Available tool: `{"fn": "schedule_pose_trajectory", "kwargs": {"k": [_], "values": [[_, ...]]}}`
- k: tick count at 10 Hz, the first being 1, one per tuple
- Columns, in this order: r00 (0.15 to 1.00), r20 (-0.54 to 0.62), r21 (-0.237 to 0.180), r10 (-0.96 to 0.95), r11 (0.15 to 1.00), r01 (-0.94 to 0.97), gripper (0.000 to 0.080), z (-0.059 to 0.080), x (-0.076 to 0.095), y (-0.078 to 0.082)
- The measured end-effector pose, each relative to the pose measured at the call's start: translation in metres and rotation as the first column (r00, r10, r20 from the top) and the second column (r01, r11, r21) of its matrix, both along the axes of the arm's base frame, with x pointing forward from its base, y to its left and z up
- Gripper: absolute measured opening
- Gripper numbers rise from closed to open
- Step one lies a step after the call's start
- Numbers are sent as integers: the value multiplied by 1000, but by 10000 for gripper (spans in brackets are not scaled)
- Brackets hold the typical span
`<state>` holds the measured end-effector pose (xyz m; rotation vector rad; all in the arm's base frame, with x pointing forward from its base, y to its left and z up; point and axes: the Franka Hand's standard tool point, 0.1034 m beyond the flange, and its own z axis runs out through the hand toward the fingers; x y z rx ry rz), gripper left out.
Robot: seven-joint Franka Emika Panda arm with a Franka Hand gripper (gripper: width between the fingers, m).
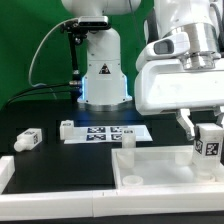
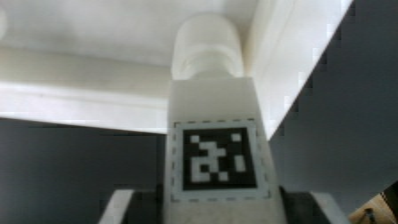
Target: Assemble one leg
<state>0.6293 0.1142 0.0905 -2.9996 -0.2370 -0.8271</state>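
My gripper (image 1: 207, 141) is shut on a leg (image 1: 208, 142), a short white block with a black-and-white tag, and holds it upright just above the right front part of the large white tray-like part (image 1: 150, 165). In the wrist view the held leg (image 2: 217, 130) fills the middle, tag facing the camera, its rounded end pointing at the tray's rim (image 2: 107, 95). Other legs lie on the black table: one at the exterior view's left (image 1: 28, 139), one by the marker board (image 1: 67, 128), one near the tray (image 1: 127, 140).
The marker board (image 1: 105, 132) lies flat on the black table behind the tray. The arm's white base (image 1: 103, 75) stands at the back in front of a green backdrop. A white rail (image 1: 5, 170) runs along the table's left front.
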Motion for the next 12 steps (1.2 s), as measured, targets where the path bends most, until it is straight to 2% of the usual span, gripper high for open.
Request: {"fn": "schedule_pose_trajectory", "kwargs": {"k": [3, 7, 8, 9, 10, 11, 12], "values": [[1000, -14, -4, 1, 1000, -1, 287, -11, -4, 0], [1000, 28, -10, -2, 1000, 2, 287, -12, -1, -1], [1000, 27, -10, -2, 1000, 2, 377, -12, -1, -2], [1000, 27, -10, -2, 1000, 2, 512, -12, -1, -2], [1000, 27, -10, -2, 1000, 2, 512, -12, -1, -2], [1000, 21, -10, -1, 1000, 1, 624, -12, -1, -1], [1000, -15, -5, 2, 1000, -2, 642, -14, -3, 0]]}}
